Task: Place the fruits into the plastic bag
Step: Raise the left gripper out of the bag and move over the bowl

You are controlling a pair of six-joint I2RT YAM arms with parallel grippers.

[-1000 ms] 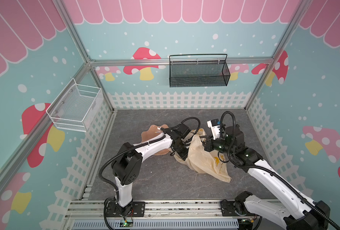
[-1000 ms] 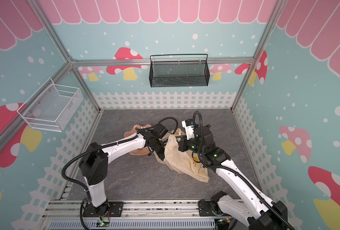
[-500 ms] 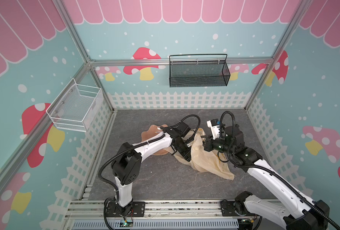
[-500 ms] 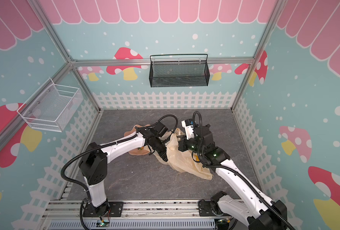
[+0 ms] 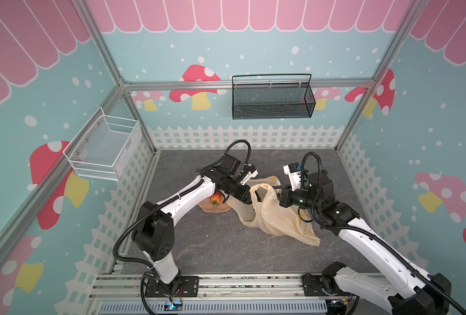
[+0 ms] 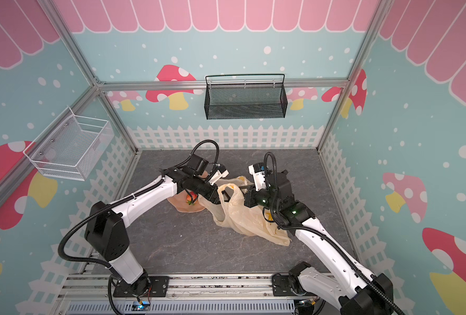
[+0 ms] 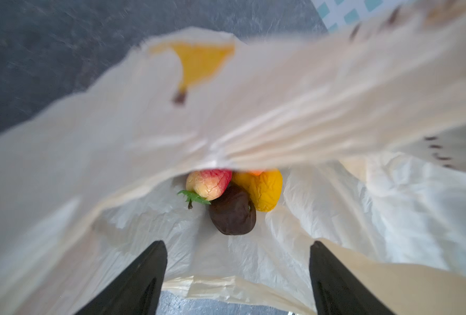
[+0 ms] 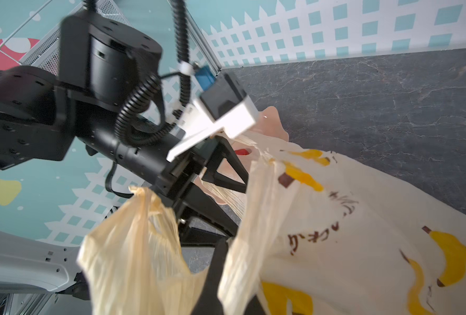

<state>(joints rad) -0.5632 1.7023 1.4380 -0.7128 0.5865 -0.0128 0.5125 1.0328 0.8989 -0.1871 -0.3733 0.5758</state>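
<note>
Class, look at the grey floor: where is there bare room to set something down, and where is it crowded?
Free: the wide strip between the plastic bag and the front rail; also the strip along the back fence. Crowded: the middle, where the bag, the pink dish with a strawberry, the left arm and right arm meet.

- Spread before you in both top views: a dark grey, stone-veined tabletop (image 5: 212, 245) (image 6: 185, 245), ringed by a printed white picket fence.
- Right of centre sprawls the cream plastic bag (image 5: 278, 221) (image 6: 248, 221), printed with yellow bananas. Its crumpled body lies on the surface and its handle end is raised off it.
- Just left of the bag, you see a wavy-edged pink dish (image 5: 212, 208) (image 6: 182, 207), partly hidden from above. The bag's edge meets its rim; whether it overlaps cannot be told.
</note>
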